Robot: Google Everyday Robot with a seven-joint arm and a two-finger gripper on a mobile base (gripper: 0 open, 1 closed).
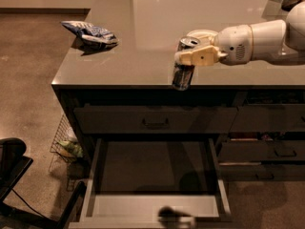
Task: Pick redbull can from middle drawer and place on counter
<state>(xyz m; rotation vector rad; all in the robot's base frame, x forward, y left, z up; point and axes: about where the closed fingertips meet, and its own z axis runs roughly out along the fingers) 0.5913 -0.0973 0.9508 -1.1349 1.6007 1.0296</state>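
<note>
At the counter (119,66) edge, the gripper (185,58) fingers (202,55) clasp the redbull can (183,75); middle drawer (152,206) open below.

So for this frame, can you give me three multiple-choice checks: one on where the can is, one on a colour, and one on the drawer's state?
1. Where is the redbull can?
A. Standing in the middle drawer
B. Held in the tool, up at the counter's front edge
C. Lying beside the chip bag

2. What colour is the chip bag?
A. Blue and white
B. Red
C. Green

3. How is the middle drawer?
A. Pushed shut
B. Pulled out, open
C. Taken out and set on the counter

Key:
1 B: the tool is clamped on the redbull can at the front edge of the counter.
2 A: the chip bag at the left corner shows blue and white.
3 B: the middle drawer sticks out, its dark bottom exposed.
</note>
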